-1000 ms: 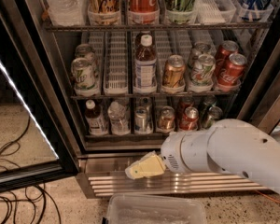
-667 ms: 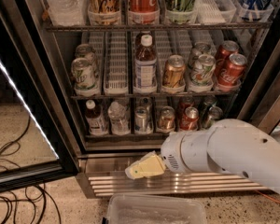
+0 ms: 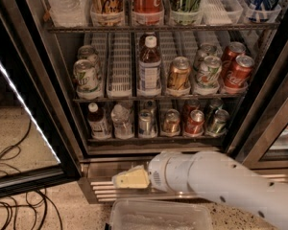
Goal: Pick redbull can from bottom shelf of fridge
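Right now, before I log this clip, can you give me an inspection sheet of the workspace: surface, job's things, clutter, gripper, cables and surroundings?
Surface: bottom shelf of the fridge, front row full, door open.
Job's things: redbull can upright, third from the left in the front row, untouched.
Clutter: dark small bottle and clear small bottle to its left; gold can and red can to its right.
Gripper: gripper below the shelf, in front of the ribbed base panel, apart from the can.
Cables: black cables on the floor, left.
Surroundings: clear plastic bin under the arm; Coke cans on the rack above.
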`<move>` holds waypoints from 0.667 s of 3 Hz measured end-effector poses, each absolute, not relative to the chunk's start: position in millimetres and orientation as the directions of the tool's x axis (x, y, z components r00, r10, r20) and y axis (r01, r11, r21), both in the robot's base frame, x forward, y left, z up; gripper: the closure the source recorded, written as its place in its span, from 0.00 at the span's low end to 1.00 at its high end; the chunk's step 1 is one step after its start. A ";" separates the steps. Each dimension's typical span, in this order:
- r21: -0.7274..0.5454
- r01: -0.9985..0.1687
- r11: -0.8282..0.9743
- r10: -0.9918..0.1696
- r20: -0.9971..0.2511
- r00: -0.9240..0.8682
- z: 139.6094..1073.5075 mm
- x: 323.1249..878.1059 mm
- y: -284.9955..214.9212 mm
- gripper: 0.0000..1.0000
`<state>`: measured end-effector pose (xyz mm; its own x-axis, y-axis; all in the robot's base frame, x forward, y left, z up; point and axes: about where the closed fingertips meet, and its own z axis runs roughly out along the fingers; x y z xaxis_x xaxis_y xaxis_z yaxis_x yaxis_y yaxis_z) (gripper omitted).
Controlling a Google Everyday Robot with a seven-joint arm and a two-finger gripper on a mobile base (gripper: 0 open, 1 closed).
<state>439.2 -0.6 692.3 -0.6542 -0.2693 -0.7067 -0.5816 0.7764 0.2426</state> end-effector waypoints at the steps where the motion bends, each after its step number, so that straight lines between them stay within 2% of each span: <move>1: 0.289 -0.511 0.810 -0.193 -0.691 -0.696 659.0 429.1 18.8 0.00; 2: 0.296 -0.415 0.861 -0.114 -0.682 -0.722 637.8 429.6 17.2 0.00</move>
